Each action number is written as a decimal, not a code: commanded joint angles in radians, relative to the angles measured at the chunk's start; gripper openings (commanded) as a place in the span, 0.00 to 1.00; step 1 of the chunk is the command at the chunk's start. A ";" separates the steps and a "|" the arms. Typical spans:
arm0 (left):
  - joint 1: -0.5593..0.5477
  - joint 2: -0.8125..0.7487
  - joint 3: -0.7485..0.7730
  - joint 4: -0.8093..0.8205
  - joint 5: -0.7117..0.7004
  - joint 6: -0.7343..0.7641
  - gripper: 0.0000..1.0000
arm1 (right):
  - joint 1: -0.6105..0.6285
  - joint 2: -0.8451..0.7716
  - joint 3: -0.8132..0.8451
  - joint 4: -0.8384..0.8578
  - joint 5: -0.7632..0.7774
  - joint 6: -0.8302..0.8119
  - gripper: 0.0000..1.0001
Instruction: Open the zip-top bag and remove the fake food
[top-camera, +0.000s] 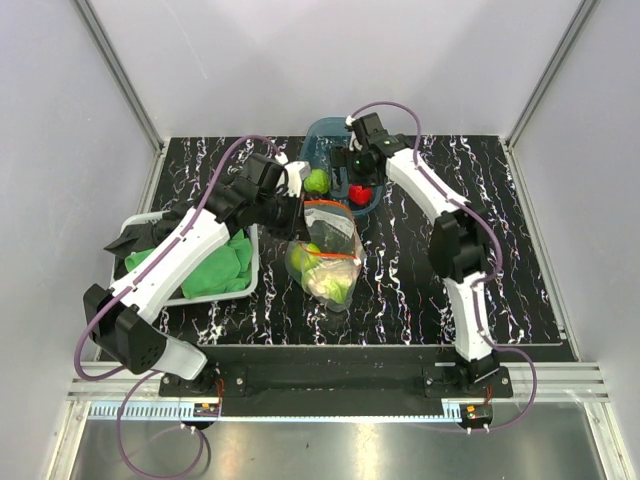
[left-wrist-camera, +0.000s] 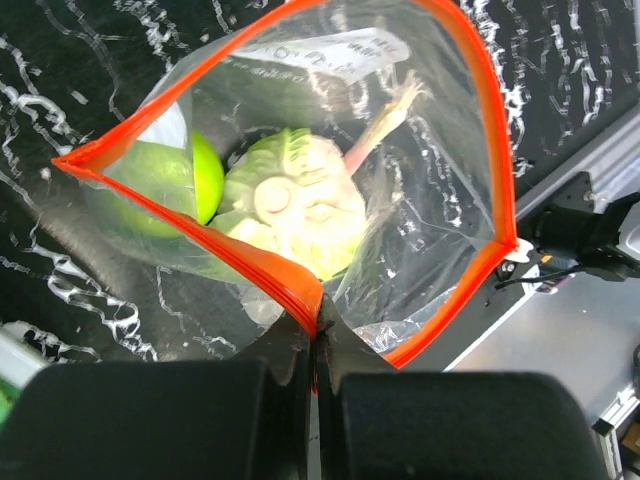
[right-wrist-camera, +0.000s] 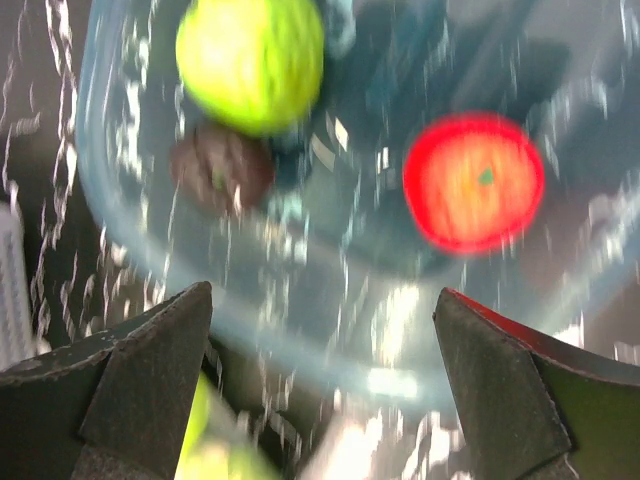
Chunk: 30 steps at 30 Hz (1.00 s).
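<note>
Mid-table: bag (top-camera: 328, 250), mouth open, clamped at its zip strip by left gripper (left-wrist-camera: 315, 335). Holds apple (left-wrist-camera: 165, 185) and cauliflower (left-wrist-camera: 300, 205). Looks light, limp, slippery; best taken by the stiffer strip. Over the far-edge tub (top-camera: 315, 127): right gripper (right-wrist-camera: 322, 300), spread wide, empty.
</note>
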 joint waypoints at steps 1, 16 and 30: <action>-0.002 -0.013 0.007 0.102 0.080 -0.001 0.00 | 0.009 -0.273 -0.157 -0.033 -0.008 0.030 1.00; -0.096 0.069 0.050 0.237 -0.010 -0.222 0.00 | 0.207 -0.751 -0.449 -0.185 -0.012 0.216 0.68; -0.188 0.047 0.064 0.300 -0.112 -0.280 0.00 | 0.243 -0.773 -0.616 -0.206 0.110 0.300 0.15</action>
